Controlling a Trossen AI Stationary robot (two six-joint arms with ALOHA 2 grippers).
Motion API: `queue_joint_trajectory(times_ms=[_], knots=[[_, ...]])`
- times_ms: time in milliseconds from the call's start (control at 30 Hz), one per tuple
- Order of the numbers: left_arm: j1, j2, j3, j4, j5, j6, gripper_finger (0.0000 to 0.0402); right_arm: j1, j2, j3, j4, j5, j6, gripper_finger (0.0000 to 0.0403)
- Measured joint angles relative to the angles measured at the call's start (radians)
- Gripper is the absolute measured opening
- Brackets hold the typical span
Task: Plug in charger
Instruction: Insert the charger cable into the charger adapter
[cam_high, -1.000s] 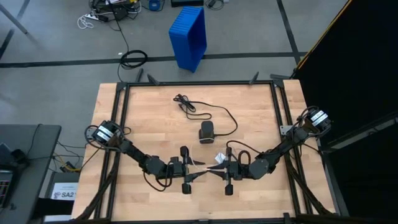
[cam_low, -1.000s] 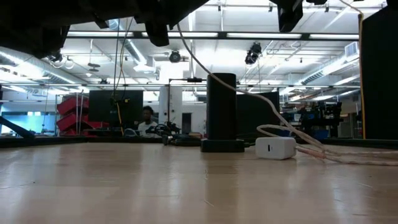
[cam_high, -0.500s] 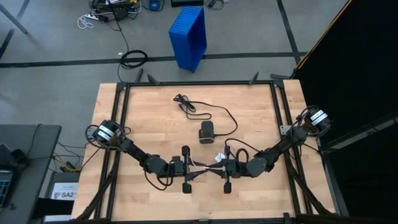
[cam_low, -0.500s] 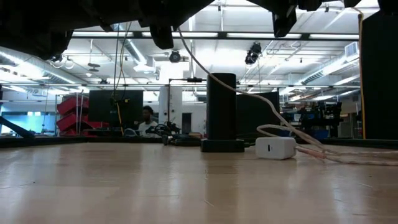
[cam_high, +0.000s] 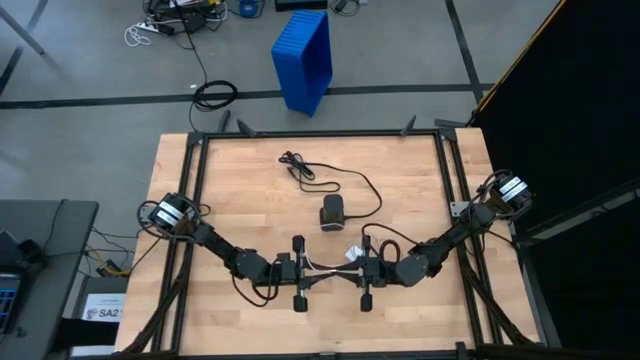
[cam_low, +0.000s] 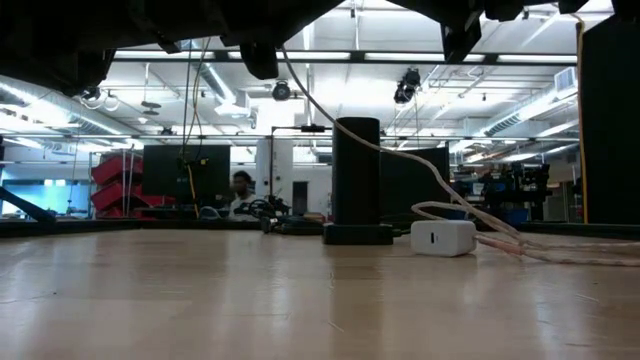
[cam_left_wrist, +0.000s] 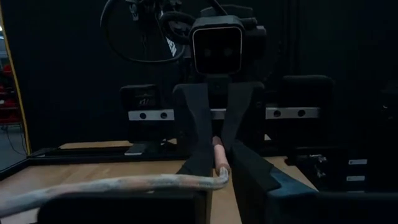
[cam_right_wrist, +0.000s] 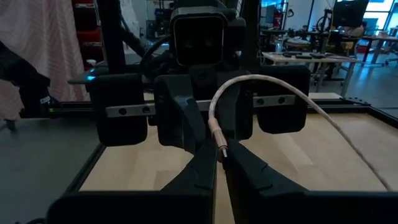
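Note:
A white charger brick (cam_high: 352, 252) lies on the wooden table beside a black upright cylinder (cam_high: 333, 212); both also show in the low view, the brick (cam_low: 442, 238) right of the cylinder (cam_low: 357, 180). Its pale braided cable (cam_high: 328, 267) rises from the table to the two grippers, which face each other tip to tip above the near middle. My left gripper (cam_high: 318, 270) is shut on the cable and my right gripper (cam_high: 348, 270) is shut on its plug. My left gripper pinches the cable (cam_left_wrist: 221, 174) between its two fingers, just behind the plug's pinkish collar. The fingers come level from the table's left. At the fingers the cable bends and runs off toward the far side, clear of the table. My right gripper pinches the plug's metal tip (cam_right_wrist: 222, 153) between its fingertips. The fingers come level from the table's right, and the plug lies along them, pointing into them. Behind the plug the cable (cam_right_wrist: 249, 78) arcs up and away, clear of the table.
A black cord (cam_high: 300, 168) with a plug lies at the far middle and runs to the cylinder. More pale cable (cam_low: 500, 238) lies on the table by the brick. A blue bin (cam_high: 303, 60) stands on the floor beyond the far edge.
My left gripper's fingers have closed onto the cable behind the plug. Both arms have stayed where they were, and the right gripper has kept its hold on the plug.

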Motion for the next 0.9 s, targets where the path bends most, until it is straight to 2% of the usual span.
queue_joint_trajectory(times_ms=[467,900], knots=[[-0.018,-0.007,0.000,-0.005,-0.019,0.046,0.0036,0.005,0.000,0.001,-0.010,-0.002,0.000,0.0000],[-0.020,-0.008,0.000,-0.006,-0.018,0.050,0.0019,0.005,0.000,0.001,-0.020,-0.001,-0.001,0.0000]])
